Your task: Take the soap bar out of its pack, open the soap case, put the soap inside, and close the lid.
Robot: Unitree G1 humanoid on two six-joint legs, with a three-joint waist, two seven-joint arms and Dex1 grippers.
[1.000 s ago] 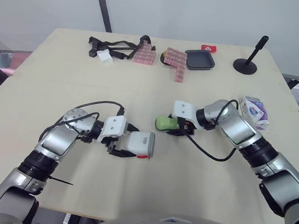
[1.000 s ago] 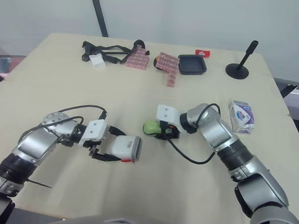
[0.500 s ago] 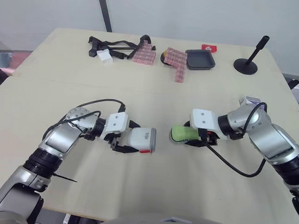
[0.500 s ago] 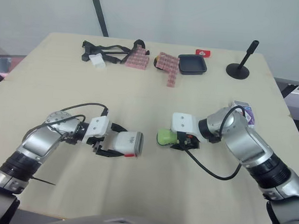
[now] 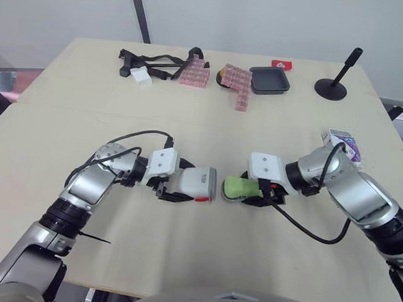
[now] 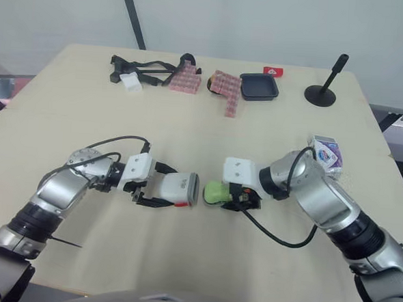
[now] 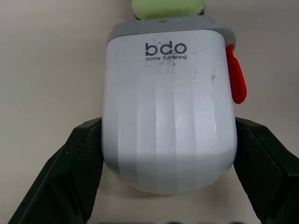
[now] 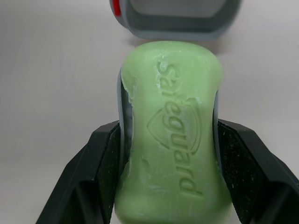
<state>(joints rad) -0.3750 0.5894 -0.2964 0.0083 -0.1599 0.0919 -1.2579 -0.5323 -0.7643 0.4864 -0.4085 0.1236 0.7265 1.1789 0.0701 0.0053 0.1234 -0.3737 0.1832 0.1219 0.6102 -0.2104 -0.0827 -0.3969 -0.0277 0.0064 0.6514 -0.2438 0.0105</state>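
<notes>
My left gripper is shut on the white soap case, which has a grey rim and a red latch. Its grey-rimmed end faces right. My right gripper is shut on the green soap bar, with a thin grey piece showing between the bar and the fingers. The bar's end sits a small gap from the case's rim, both low over the table's middle. The soap peeks past the case in the left wrist view. The purple-and-white soap pack lies behind my right arm.
Along the table's far edge lie a black strap, two pink checkered bundles, a black tray, a red card and a black stand. Cables loop beside both wrists.
Both grippers have closed in on each other: the case moved right, and the soap swung right then back left, so the two now nearly meet.
</notes>
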